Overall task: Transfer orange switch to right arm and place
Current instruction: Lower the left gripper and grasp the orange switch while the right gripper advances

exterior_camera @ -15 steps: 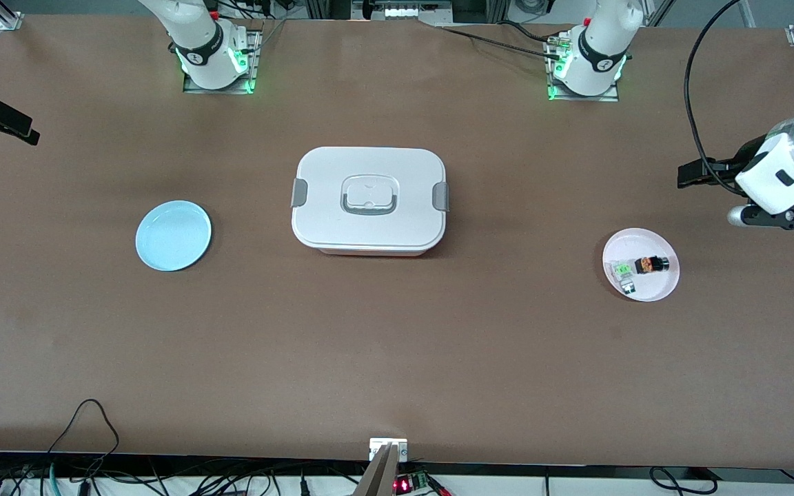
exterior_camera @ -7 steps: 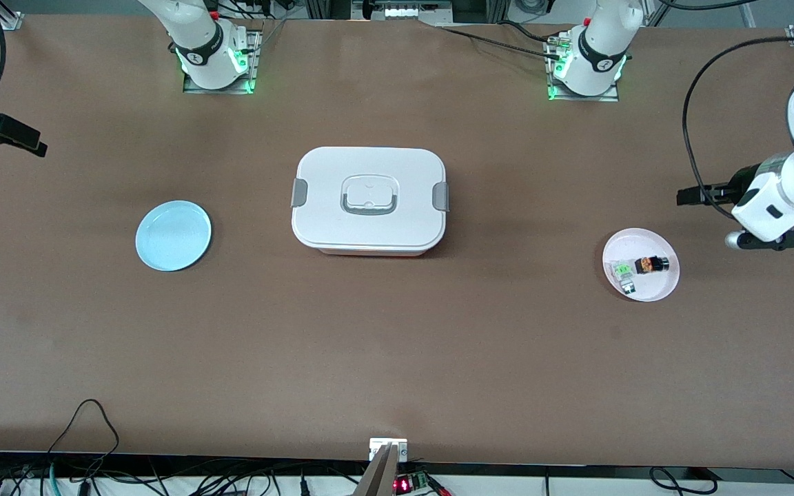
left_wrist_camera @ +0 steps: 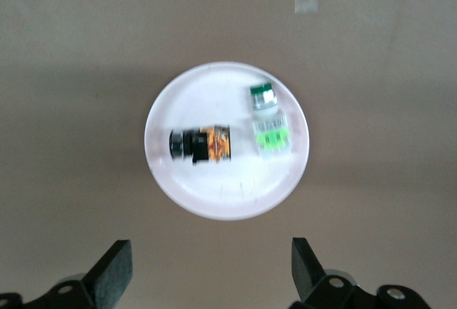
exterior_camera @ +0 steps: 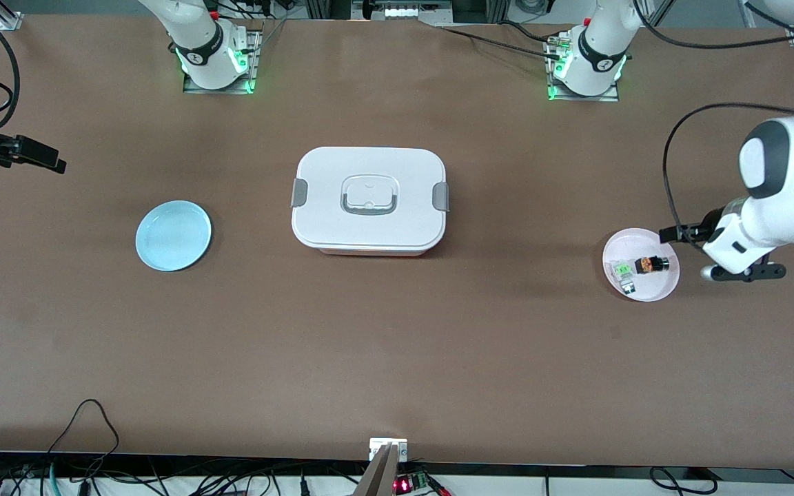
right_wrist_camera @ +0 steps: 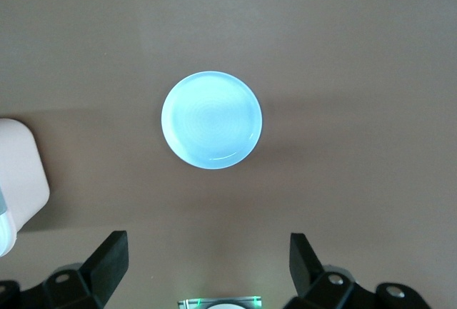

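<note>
Approach stage, before any grasp. The small black block-shaped orange switch lies on its side in the round pale pink plastic plate at the left arm's end of the brown table, just beside a green-and-clear component. The left gripper hovers up by this plate's edge, fingers spread wide and empty. The right gripper, fingers equally wide, moves slowly, high up near the round light blue plate. Judged next: centre the left gripper on the switch, descend, close.

White box cut off at the edge (right wrist view).
</note>
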`<state>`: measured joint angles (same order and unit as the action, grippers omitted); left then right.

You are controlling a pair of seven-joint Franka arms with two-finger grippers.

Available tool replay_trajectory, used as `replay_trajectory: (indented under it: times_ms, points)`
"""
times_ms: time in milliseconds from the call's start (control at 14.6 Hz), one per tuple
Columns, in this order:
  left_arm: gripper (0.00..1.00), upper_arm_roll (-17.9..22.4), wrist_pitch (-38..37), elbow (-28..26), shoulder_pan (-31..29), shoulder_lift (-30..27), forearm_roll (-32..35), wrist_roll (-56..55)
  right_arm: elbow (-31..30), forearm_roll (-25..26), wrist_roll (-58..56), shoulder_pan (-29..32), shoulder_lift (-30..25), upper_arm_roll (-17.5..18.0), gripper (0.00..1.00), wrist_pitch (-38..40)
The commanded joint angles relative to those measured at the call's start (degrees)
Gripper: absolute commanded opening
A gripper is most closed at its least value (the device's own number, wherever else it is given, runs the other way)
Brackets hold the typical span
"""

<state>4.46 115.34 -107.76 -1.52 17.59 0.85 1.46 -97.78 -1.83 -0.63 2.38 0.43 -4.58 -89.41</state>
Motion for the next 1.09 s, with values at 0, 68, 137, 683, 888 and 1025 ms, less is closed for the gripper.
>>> replay_trajectory:
  times_ms: [0,68,137,683,888,1025]
  points:
    - [0.99,0.1,10.13,-4.19,-0.76,1.48,-0.24,1.27,1.1,-7.01,0.19,0.52,0.27,-0.43,1.0,2.48]
    - [0.99,0.02,13.56,-6.39,-1.11,1.74,-0.32,1.01,1.1,-8.35,0.02,0.52,0.36,-0.43,1.0,2.39]
    - [0.99,0.1,16.99,-8.06,-1.2,2.27,-0.32,0.83,1.01,-8.45,0.02,0.52,0.71,-0.43,1.0,2.57]
    - [0.99,0.02,35.39,-15.37,-3.4,6.49,-0.24,5.22,0.75,-8.71,-0.07,0.08,1.41,-0.25,1.0,2.39]
    - [0.99,-0.07,35.56,-16.16,-3.49,7.1,-0.24,5.05,0.66,-8.62,-0.07,0.08,2.38,-0.25,1.0,1.96]
    - [0.99,-0.16,35.57,-16.17,-3.49,7.19,-0.32,4.52,1.19,-8.45,-0.07,0.08,2.91,-0.25,1.0,2.04]
